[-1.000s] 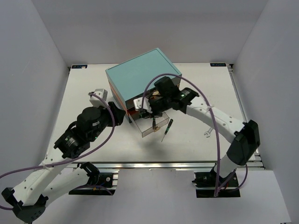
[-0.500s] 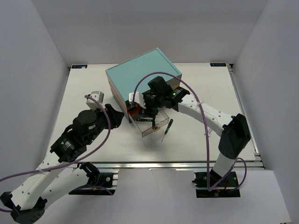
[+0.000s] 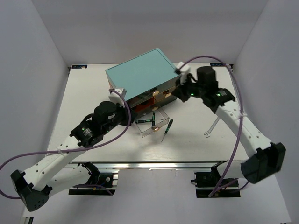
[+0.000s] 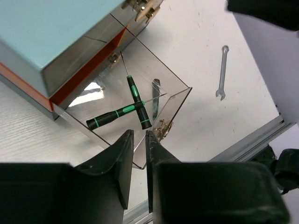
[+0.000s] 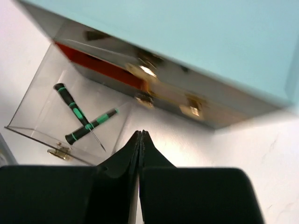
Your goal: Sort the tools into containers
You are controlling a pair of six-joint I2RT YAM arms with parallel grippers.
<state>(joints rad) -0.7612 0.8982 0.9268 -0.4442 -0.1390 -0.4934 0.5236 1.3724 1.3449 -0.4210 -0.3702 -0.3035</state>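
Note:
Two green-black screwdrivers lie crossed in the pulled-out clear drawer of the teal-topped chest. The left wrist view shows the same pair, and so does the right wrist view. A third screwdriver lies on the table just right of the drawer. The silver wrench lies further right. My left gripper hovers at the drawer's left side, jaws a narrow gap apart, holding nothing. My right gripper is shut and empty by the chest's right front corner.
The chest's other drawers are pushed in, their brown fronts and small knobs facing the arms. The table's metal rail runs along the near edge. White walls enclose the table on three sides.
My right arm pulled back from over the open drawer to the chest's right corner and its jaws shut. My left arm moved in towards the drawer and its jaws narrowed.

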